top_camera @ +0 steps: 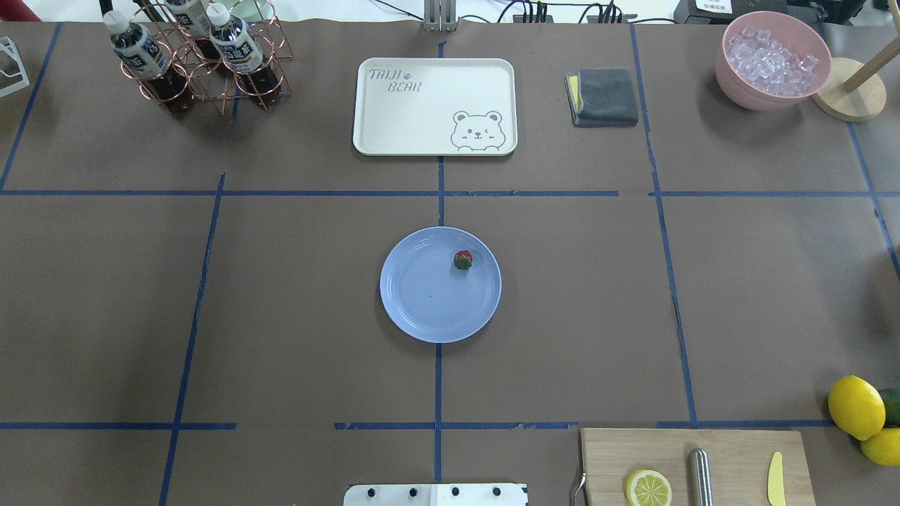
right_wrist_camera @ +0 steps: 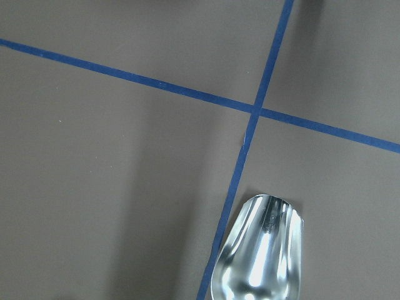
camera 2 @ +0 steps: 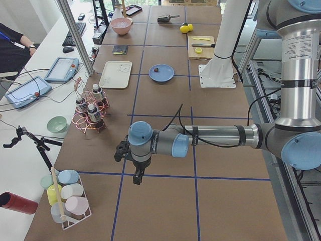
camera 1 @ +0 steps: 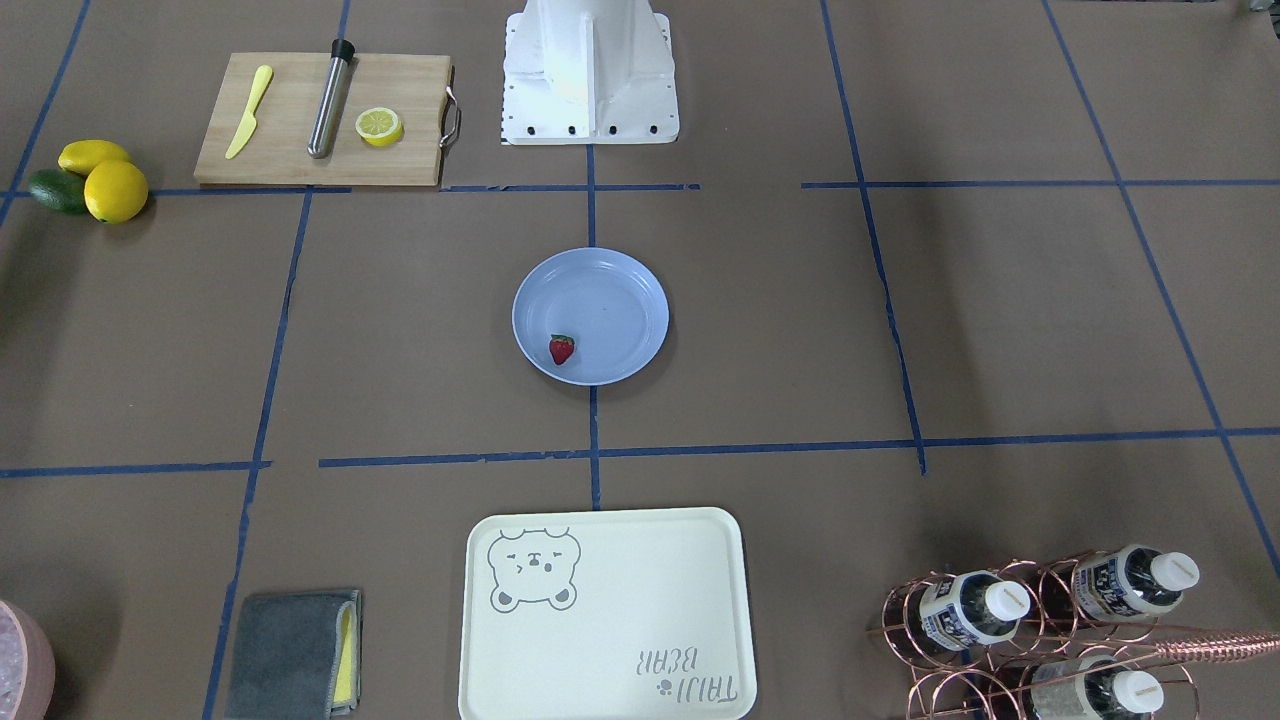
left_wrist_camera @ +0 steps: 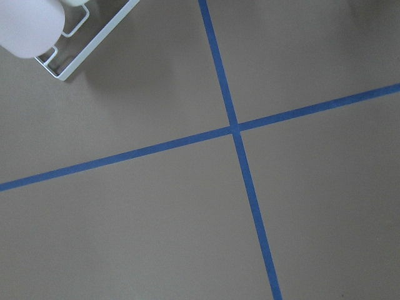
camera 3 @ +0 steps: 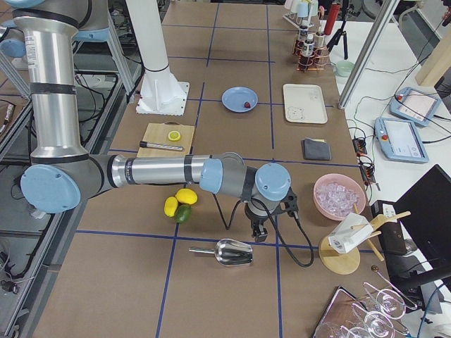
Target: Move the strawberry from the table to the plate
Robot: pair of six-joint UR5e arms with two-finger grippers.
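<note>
The strawberry (camera 1: 562, 349) (top_camera: 463, 260), small and dark red with a green top, lies inside the light-blue plate (camera 1: 600, 270) (top_camera: 422, 302) at the middle of the brown table (top_camera: 281, 295). Both grippers are far from it. The left gripper (camera 2: 136, 178) hangs over the table's left end, near a rack of cups; I cannot tell whether it is open or shut. The right gripper (camera 3: 258, 234) hangs over the right end, just above a metal scoop (camera 3: 232, 252); its state cannot be told either. Neither wrist view shows any fingers.
A cream bear tray (top_camera: 434, 105) and a grey cloth (top_camera: 603, 97) lie beyond the plate. A copper bottle rack (top_camera: 204, 60) stands far left and a pink bowl of ice (top_camera: 772, 60) far right. The cutting board (top_camera: 692, 467) and lemons (top_camera: 856, 407) sit near right.
</note>
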